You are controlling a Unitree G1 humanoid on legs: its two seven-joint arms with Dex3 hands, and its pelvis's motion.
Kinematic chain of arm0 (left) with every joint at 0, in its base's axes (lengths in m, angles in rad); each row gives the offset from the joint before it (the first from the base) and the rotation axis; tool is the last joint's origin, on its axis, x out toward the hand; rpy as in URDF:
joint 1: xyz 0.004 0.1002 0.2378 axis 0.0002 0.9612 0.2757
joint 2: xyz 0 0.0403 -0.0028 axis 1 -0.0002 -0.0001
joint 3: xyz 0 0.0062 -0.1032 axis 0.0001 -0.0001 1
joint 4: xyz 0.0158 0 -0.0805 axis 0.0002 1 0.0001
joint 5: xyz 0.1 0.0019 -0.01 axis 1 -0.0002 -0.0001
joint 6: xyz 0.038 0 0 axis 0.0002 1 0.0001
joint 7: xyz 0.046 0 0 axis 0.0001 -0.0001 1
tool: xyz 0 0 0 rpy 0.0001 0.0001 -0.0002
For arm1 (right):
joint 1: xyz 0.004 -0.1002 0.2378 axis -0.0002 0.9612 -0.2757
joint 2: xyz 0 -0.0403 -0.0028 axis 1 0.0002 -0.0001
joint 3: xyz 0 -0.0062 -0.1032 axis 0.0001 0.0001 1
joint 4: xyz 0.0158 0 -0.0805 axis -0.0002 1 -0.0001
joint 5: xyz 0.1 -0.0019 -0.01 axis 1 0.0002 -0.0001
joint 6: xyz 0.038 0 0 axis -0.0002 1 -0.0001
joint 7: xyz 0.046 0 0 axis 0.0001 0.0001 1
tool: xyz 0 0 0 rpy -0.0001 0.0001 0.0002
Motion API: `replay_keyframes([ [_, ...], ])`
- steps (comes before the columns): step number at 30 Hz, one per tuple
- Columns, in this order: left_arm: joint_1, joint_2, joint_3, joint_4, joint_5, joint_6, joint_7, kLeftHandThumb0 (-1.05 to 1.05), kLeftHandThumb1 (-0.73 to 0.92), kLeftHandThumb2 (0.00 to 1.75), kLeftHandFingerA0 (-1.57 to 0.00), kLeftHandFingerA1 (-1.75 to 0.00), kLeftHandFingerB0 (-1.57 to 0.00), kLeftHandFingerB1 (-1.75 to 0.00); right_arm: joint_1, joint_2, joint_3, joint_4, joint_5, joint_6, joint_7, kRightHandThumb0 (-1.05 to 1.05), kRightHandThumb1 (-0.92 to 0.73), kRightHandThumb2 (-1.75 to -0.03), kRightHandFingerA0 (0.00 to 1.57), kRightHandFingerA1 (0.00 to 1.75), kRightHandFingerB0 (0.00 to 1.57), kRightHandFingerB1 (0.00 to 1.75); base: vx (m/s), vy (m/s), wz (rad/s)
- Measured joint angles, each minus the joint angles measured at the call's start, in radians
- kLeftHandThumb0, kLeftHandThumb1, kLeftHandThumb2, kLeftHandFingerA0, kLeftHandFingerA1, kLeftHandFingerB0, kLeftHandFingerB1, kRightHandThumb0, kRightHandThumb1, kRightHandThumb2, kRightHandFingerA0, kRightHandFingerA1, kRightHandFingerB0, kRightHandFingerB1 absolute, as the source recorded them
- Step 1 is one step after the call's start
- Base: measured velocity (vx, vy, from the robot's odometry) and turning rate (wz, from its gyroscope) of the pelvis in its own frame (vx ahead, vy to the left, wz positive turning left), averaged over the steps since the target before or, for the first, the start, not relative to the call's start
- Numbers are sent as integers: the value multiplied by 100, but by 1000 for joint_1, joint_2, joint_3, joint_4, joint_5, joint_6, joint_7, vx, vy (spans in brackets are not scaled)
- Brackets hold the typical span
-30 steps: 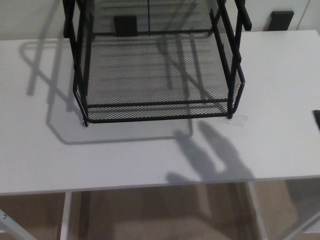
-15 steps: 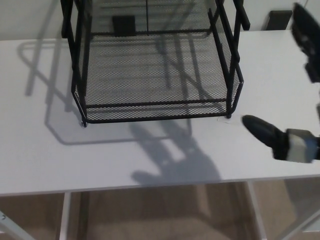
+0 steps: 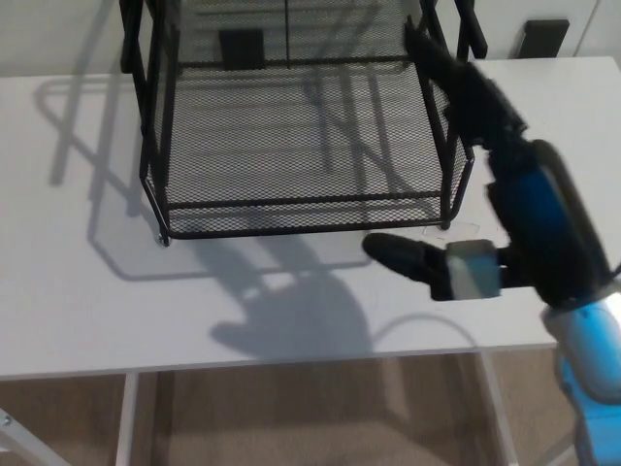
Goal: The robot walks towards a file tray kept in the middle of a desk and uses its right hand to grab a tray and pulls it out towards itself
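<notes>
Head view: a black wire-mesh file tray stands in the middle of a white desk, its open front facing the robot; the lowest shelf's front bar runs across just above the desk surface, and the frame's upper part is cut off at the top edge. The right hand reaches in from the right, spread wide and holding nothing; one finger stretches up alongside the tray's right front post, while the thumb lies low over the desk, just in front of the tray's right corner; whether the finger touches the frame cannot be told. The blue forearm hides part of the desk behind it; the hand's shadow falls on the desk in front of the tray. The left hand is not in view.

Risk, as judged: the hand sits at the outer corner, not at the front bar; closing here may catch the fixed post rather than the sliding shelf, so that a pull drags or twists the whole tray toward the desk edge; thin wire may also slip between thick fingers.
</notes>
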Motion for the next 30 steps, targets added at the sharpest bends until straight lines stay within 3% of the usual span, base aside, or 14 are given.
replay_keyframes([
  [16,0,0,-4,-4,0,0,0,1,76,63,-18,-33,-11,-27,-138,-13,210,134,-252,123,2,-77,-45,-77,0,2,0,0,0,0,0],
  [30,0,2,-20,-5,1,0,-2,2,76,63,-19,-34,-11,-27,-228,-24,390,283,-473,235,3,-66,-40,-76,0,17,2,16,0,0,0],
])
